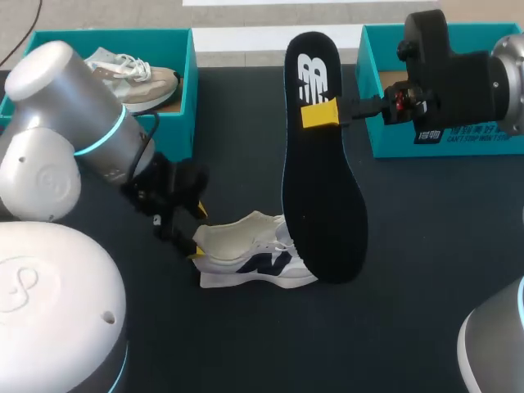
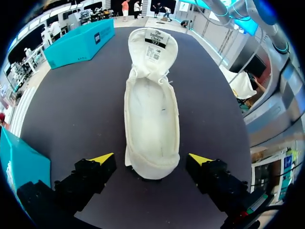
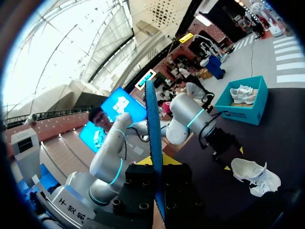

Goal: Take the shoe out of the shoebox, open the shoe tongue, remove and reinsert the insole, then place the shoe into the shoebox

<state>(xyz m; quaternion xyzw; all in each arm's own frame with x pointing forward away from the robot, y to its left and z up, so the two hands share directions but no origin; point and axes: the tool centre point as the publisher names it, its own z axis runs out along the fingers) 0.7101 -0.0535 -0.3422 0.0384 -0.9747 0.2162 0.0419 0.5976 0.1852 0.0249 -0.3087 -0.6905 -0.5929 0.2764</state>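
The shoe (image 1: 250,258) lies on its sole on the dark table (image 1: 409,246), near the middle, outside both boxes. It is white with a navy mark on its side. In the left wrist view its tongue (image 2: 153,47) is folded forward over the toe and we look straight into its pale lining (image 2: 151,124).

The black insole (image 1: 321,164) is out of the shoe and held up on end above it. Our right gripper (image 1: 323,113) is clamped on its upper part. In the right wrist view the insole (image 3: 151,124) shows edge-on, pinched between the two fingers of that gripper (image 3: 155,167).

Our left gripper (image 1: 198,233) sits at the shoe's heel. Its jaws stand apart, one yellow tip on each side of the heel, and neither tip touches it in the left wrist view (image 2: 151,160).

At the table's far left edge stands a teal shoebox (image 1: 184,90) with a second shoe (image 1: 135,78) inside. A second teal box (image 1: 377,123) stands at the far right, behind our right arm.
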